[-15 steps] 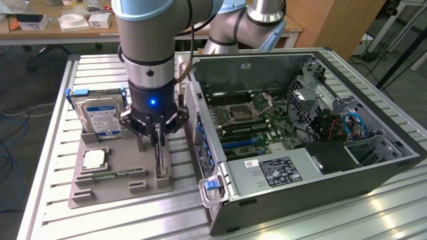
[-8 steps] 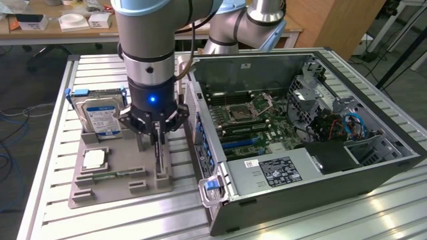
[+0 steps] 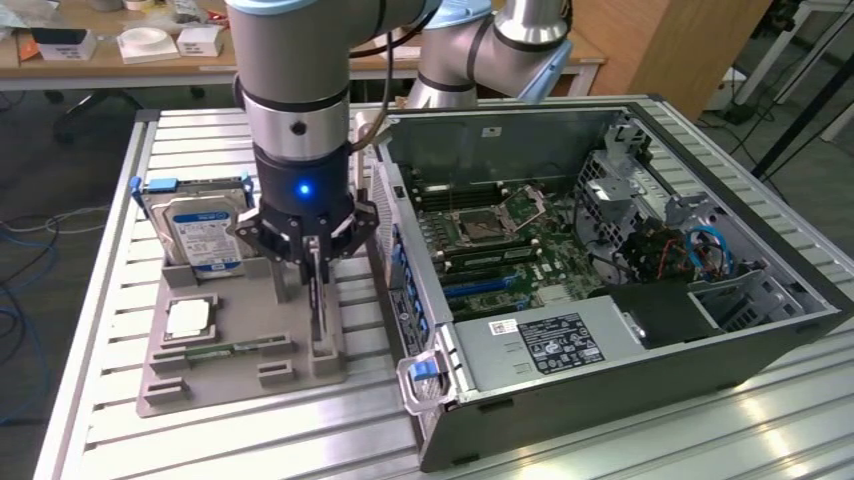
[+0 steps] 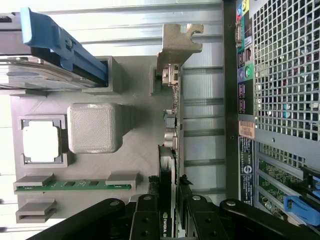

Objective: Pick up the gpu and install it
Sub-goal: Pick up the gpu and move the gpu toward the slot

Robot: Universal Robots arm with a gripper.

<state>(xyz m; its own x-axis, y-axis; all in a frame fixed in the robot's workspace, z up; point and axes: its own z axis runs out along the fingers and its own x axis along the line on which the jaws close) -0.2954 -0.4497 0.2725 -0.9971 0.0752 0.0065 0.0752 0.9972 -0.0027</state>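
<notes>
The gpu (image 3: 320,312) stands edge-on in a slot of the grey holder tray (image 3: 227,388), dark and blade-like. In the wrist view the gpu (image 4: 172,125) runs lengthwise, its metal bracket at the far end and a dark cooler with a green logo near me. My gripper (image 3: 315,262) points straight down over it. Its black fingers (image 4: 146,216) press both sides of the card, so my gripper (image 4: 167,221) is shut on the gpu. The card's lower edge still sits in the tray's supports. The open computer case (image 3: 641,392) lies right beside the tray.
The tray also holds a silver hard drive (image 3: 200,235) in a blue caddy, a square processor (image 3: 191,318) and a green memory stick (image 3: 227,350). The case's perforated rear panel (image 4: 282,75) runs close alongside the card. The motherboard (image 3: 514,255) lies exposed inside.
</notes>
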